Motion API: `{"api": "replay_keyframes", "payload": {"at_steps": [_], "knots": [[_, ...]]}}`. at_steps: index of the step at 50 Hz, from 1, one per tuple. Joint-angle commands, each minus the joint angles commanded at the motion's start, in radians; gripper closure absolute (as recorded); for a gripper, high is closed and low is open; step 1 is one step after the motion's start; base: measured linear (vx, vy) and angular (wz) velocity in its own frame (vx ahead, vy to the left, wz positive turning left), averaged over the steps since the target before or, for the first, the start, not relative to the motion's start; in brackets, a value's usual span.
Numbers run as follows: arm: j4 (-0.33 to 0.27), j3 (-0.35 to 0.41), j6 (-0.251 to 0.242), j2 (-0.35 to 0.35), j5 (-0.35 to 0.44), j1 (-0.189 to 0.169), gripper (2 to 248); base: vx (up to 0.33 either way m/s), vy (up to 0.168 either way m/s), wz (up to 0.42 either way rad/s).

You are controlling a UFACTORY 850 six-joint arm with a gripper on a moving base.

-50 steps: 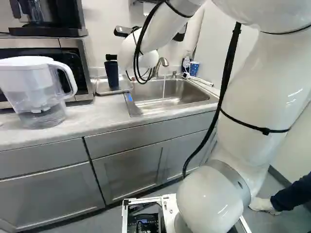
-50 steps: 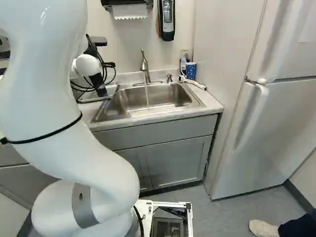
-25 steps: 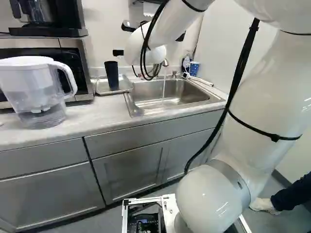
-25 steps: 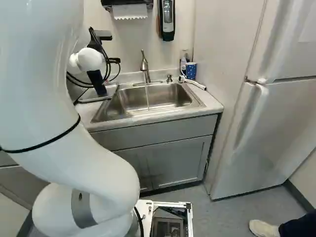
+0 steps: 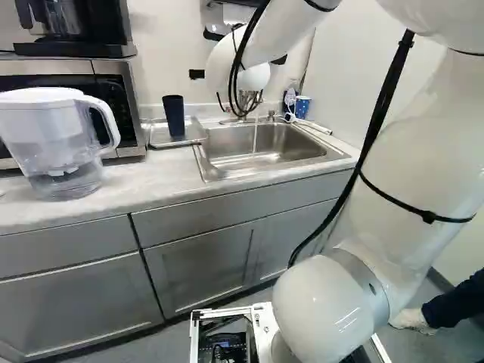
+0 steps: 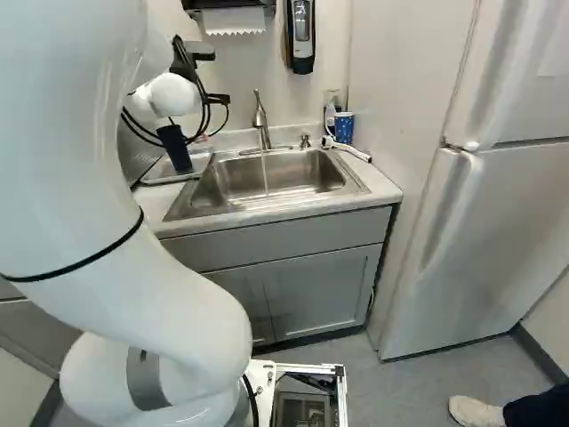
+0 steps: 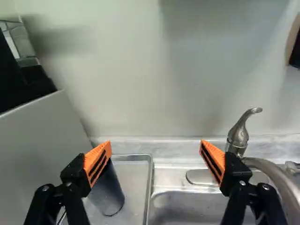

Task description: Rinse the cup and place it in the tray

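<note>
The dark cup (image 5: 174,116) stands upright in the metal tray (image 5: 157,137), left of the sink (image 5: 302,161). Most of my gripper (image 6: 203,137) is hidden behind the wrist in the right base view; a bit of it shows above and right of the cup (image 6: 175,149). The wrist view has the gripper (image 7: 154,151) wide open, with nothing held. One finger covers the upper part of the cup (image 7: 108,194); the other is close to the faucet (image 7: 272,168). Water runs from the faucet (image 6: 261,124) into the sink.
A clear pitcher (image 5: 60,144) stands on the counter, before the microwave (image 5: 113,91). A blue cup (image 6: 344,127) and a white hose lie at the sink's back right. The fridge (image 6: 498,231) is farther right. A paper towel dispenser (image 6: 233,20) hangs above.
My wrist and gripper have moved up and rightward, away from above the cup toward the faucet. The cup has stayed in the tray, and the base has not moved.
</note>
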Motion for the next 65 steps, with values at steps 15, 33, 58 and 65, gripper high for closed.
{"api": "replay_keyframes", "payload": {"at_steps": [15,33,58,65], "knots": [[-0.001,-0.051,0.000,-0.019,-0.025,-0.044,3,0.000,0.000,0.000],[-0.027,-0.124,0.000,-0.054,-0.061,-0.095,3,0.000,0.000,0.000],[-0.055,-0.251,0.000,-0.129,-0.078,-0.153,3,0.000,0.000,0.000],[-0.055,-0.285,0.000,-0.160,-0.078,-0.164,3,0.000,0.000,0.000]]}}
